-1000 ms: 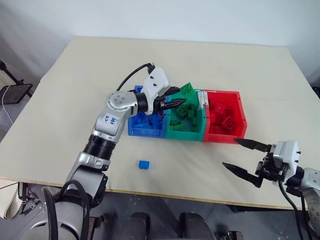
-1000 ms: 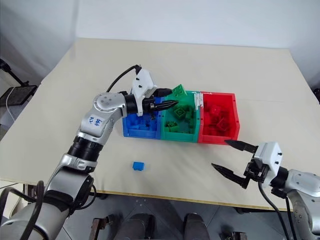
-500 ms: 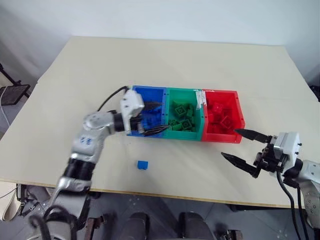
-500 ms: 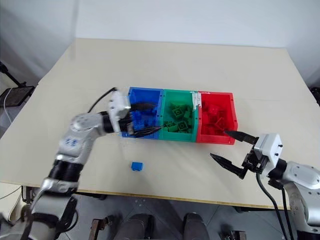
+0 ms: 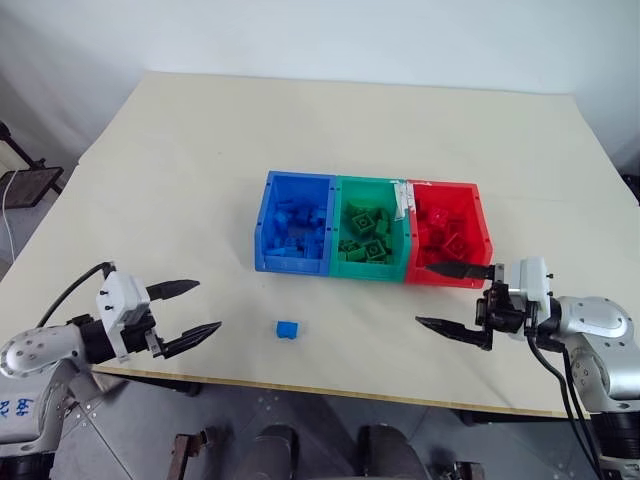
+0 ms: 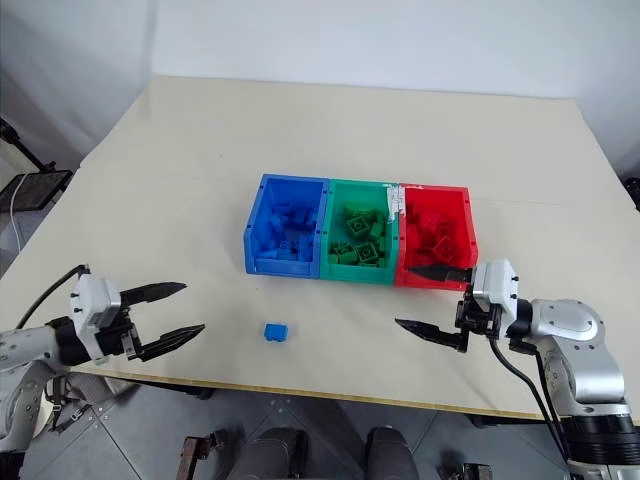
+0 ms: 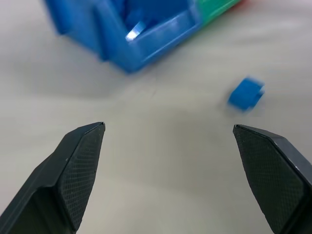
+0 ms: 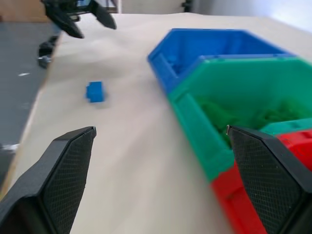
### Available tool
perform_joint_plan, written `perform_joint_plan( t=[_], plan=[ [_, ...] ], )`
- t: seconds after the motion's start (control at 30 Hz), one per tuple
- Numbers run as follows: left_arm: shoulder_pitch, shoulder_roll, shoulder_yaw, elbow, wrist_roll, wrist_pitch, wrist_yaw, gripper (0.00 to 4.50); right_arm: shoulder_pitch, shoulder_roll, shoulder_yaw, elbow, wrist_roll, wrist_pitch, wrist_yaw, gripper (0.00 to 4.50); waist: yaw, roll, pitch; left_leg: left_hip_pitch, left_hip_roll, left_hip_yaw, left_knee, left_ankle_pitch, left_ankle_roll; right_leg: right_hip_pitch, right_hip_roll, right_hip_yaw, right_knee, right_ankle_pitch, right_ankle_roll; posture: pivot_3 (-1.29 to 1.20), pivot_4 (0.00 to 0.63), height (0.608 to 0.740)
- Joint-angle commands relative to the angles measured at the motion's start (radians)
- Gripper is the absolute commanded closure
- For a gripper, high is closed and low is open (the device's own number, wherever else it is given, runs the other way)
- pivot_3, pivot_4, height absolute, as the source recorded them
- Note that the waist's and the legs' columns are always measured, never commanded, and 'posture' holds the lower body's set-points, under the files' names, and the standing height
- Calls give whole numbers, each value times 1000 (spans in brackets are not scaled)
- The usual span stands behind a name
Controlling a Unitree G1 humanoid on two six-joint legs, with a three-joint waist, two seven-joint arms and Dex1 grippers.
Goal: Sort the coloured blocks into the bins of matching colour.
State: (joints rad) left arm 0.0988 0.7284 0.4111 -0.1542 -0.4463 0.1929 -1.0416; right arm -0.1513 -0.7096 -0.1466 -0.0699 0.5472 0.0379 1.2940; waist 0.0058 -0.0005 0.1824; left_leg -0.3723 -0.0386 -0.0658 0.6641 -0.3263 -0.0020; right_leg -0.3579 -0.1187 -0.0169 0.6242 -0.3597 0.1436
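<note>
Left eye view. One loose blue block on the bench, at 6 o'clock from the blue bin and well apart from it. Three joined bins: blue, green bin, red bin, each already loaded with blocks of its own colour, too heaped to count. Left end effector at 9 o'clock from the block, jaws wide, empty. Right end effector at 3 o'clock from the block, just in front of the red bin, jaws wide, empty.

Right eye view. Same layout: one block outside the bins, three bins, two end effectors, both spread and carrying nothing.

Left wrist view. Blue block ahead of the fingers, off toward one fingertip, not centred. Corner of the blue bin beyond. Likely step in hand: approach and pick this block. For a sound pick: centre the block between the fingers, descend with jaws kept wide, close across two flat faces, lift clear of the bin wall before release over blue.

Right wrist view. One blue block on the bench; blue, green and red bins in a row; left end effector beyond.
</note>
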Motion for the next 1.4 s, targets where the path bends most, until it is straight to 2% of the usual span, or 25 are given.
perform_joint_plan(
  t=[0.03,0.1,0.2,0.33,0.53,0.67,0.83,1.07,1.2,1.23,1.4],
  plan=[
    [-8,6,32,-15,-45,4,9,21,-8,-23,-22,4,1,-19,22,0,-2,0,0,0,0,0,0,0,0,0,0,0,0,0,0,0,150,740],
    [-31,10,0,-39,-50,18,7,21,2,-35,-33,11,-4,-26,28,0,-3,0,0,0,0,0,0,0,0,0,-1,0,0,0,0,0,150,740],
    [-84,56,-119,-123,-76,179,-2,21,34,-56,-66,21,-10,-33,22,0,4,0,0,0,0,0,0,0,0,0,-2,-1,0,0,0,0,150,740],
    [-212,72,-307,-160,40,186,16,21,85,-63,-100,23,-19,-48,4,0,5,0,0,0,-1,-1,0,0,0,0,-3,-1,1,0,0,0,150,740],
    [-364,110,-531,-204,127,335,14,21,208,-52,-152,-62,-8,-43,-52,0,-4,0,0,0,-1,1,-1,0,0,-1,3,-2,2,0,0,0,150,740],
    [-384,135,-618,-187,211,339,17,21,255,-51,-171,-105,-2,-39,-80,0,-9,0,0,1,0,3,-2,0,0,-1,5,-3,3,0,0,0,150,740],
    [-415,94,-669,-161,262,344,50,21,294,-49,-191,-138,2,-37,-108,0,0,0,0,1,0,4,0,0,0,-1,4,-2,2,0,0,0,150,740],
    [-406,98,-682,-140,275,302,16,2109,299,-44,-188,-161,7,-34,-130,0,8,0,0,1,0,4,0,0,0,-1,4,-1,2,0,0,0,150,740],
    [-361,92,-639,-76,273,129,-6,3291,290,-41,-173,-183,20,-23,-137,0,6,1,0,1,0,4,-1,0,0,-1,4,-2,2,0,0,0,150,740],
    [-352,83,-623,-61,267,96,-1,3493,291,-40,-168,-197,25,-15,-139,0,5,1,0,1,0,4,-1,0,0,-1,4,-2,2,0,0,0,150,740],
    [-322,-10,-456,-48,128,-13,28,3503,274,-4,-135,-286,58,35,-190,0,7,1,0,1,0,4,0,0,0,-1,3,-2,2,0,0,0,150,740]
  ],
)
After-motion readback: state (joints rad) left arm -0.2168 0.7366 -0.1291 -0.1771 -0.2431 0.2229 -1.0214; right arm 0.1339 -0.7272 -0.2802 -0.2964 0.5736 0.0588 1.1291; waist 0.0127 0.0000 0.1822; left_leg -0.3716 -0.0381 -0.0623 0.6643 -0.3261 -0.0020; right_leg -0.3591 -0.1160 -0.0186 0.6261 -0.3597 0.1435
